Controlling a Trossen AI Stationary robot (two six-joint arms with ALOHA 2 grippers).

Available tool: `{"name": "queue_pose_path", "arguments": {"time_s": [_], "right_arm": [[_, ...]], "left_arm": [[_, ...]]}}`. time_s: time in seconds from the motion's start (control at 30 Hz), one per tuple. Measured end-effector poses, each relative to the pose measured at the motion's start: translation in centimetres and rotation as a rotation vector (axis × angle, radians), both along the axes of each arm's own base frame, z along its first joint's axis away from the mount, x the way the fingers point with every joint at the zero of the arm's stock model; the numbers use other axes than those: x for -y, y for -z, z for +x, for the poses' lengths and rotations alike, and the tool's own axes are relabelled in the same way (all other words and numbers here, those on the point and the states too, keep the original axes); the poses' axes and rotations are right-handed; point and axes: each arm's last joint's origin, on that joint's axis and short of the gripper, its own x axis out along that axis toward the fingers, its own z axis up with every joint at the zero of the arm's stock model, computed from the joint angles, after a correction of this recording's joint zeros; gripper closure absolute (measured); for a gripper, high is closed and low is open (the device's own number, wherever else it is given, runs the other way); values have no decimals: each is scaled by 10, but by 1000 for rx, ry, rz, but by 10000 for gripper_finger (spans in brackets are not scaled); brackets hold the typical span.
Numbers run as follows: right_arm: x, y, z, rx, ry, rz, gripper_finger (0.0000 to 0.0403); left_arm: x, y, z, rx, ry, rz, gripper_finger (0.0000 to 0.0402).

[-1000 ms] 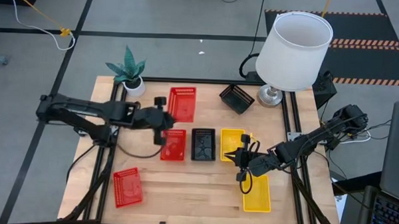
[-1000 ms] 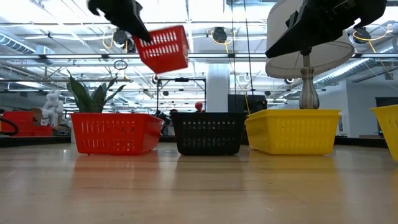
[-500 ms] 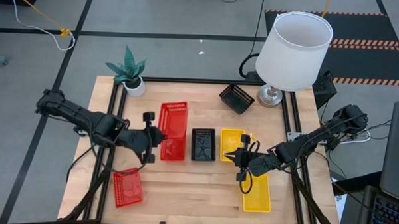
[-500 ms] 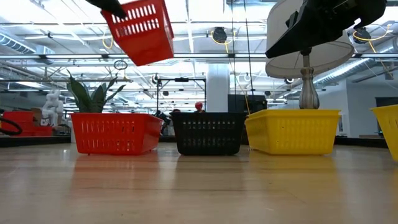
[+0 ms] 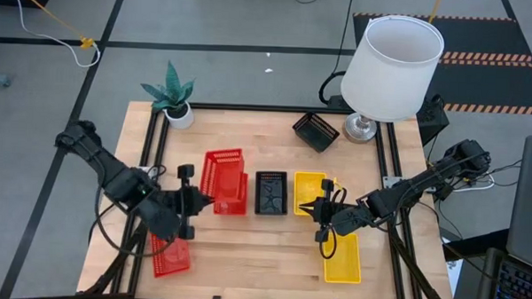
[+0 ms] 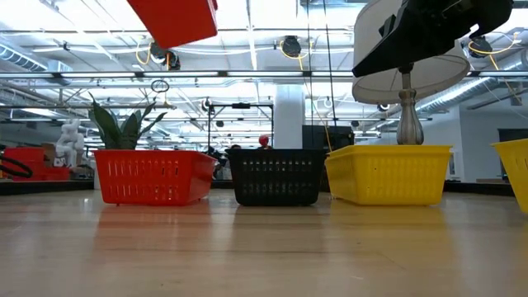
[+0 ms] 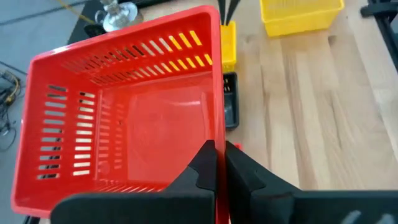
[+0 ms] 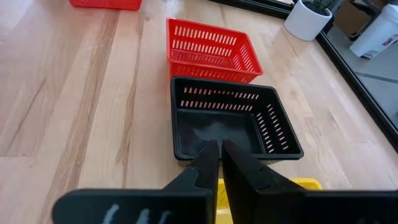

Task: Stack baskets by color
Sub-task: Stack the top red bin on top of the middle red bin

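Observation:
My left gripper [image 5: 196,199] is shut on a red basket [image 5: 223,170] and holds it in the air over the left half of the table. A second red basket [image 5: 232,198] sits flat below it, first in a row with a black basket [image 5: 271,192] and a yellow basket [image 5: 307,186]. The low view shows the lifted basket's underside [image 6: 173,21] high above that row. My right gripper [image 5: 310,207] is shut and hovers over the yellow basket's near end without touching it. My left gripper pinches one side wall [image 7: 219,134] of the lifted red basket near a corner, one finger [image 7: 202,163] inside the basket and one [image 7: 239,168] outside. The fingers slant down and lie along the wall. The basket hangs clear of the table, tilted, its open side toward the wrist camera.
A third red basket [image 5: 169,254] lies near the front left, partly under my left arm. Another yellow basket [image 5: 342,259] lies at the front right and another black one [image 5: 315,131] at the back, beside the lamp [image 5: 393,65]. A potted plant [image 5: 172,97] stands at the back left.
My left gripper has carried the red basket from the far side toward the near-left, rising as it went. The wrist has rolled, so the basket has tipped and its underside now shows in the low view. The basket has come over the red basket in the row.

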Motion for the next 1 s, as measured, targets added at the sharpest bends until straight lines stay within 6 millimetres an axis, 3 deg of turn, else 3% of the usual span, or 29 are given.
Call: {"name": "queue_pose_path", "arguments": {"time_s": [0.17, 0.4, 1.0], "right_arm": [[0, 0, 0, 0, 0, 0, 390], [0, 0, 0, 0, 0, 0, 390], [0, 0, 0, -2, -1, -1, 390]], "left_arm": [[18, -7, 9, -77, -25, 21, 392], [36, 4, 25, -114, -32, 40, 390], [43, 24, 33, -167, -42, 81, 394]]}}
